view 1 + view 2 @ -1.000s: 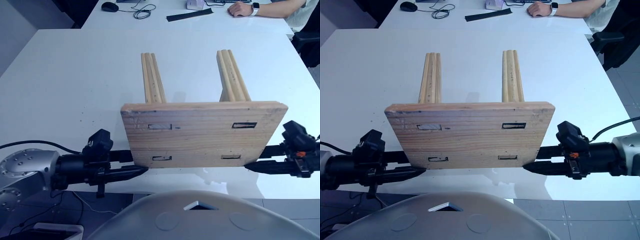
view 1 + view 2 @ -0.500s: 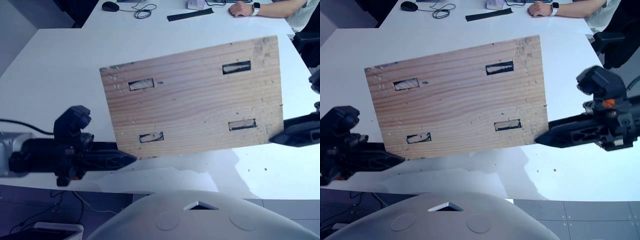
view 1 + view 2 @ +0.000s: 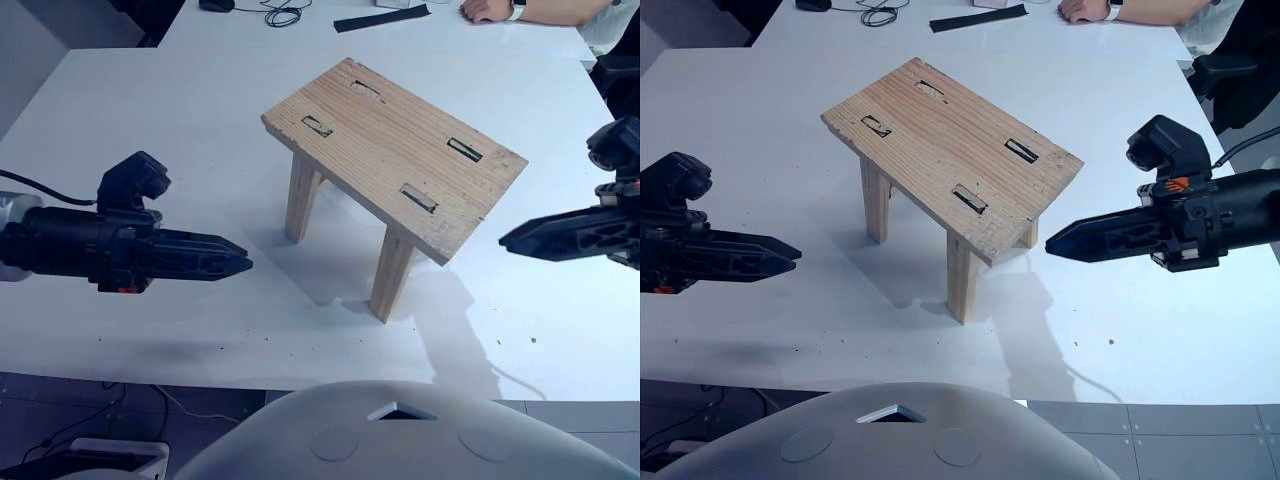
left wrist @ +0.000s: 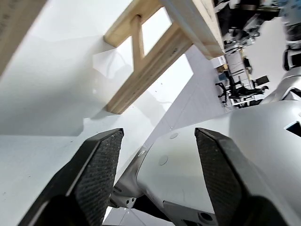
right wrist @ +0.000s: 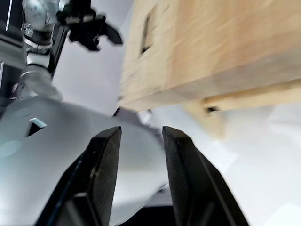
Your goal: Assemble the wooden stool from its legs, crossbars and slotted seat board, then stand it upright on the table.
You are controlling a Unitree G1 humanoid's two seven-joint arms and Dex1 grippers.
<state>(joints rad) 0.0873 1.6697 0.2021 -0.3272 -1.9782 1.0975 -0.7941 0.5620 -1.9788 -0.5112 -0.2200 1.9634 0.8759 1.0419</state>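
Note:
The wooden stool (image 3: 395, 150) stands upright on the white table (image 3: 150, 130), its slotted seat board on top and turned at an angle. Two front legs (image 3: 392, 280) show under the board, with a crossbar (image 4: 141, 70) between legs in the left wrist view. My left gripper (image 3: 245, 266) hovers to the stool's left, apart from it, open with nothing between its fingers (image 4: 99, 165). My right gripper (image 3: 505, 241) hovers to the stool's right, level with the seat edge (image 5: 211, 47), open and holding nothing.
The table's near edge (image 3: 300, 370) runs well below the grippers in view. Small wood crumbs (image 3: 215, 348) dot the surface in front. A second table behind carries a black strip (image 3: 380, 18), cables (image 3: 285, 14) and a person's resting forearm (image 3: 520, 10).
The stool went from lying on its side, clamped between both grippers, to being swung up and set on its legs. Both grippers have let go and drawn outward.

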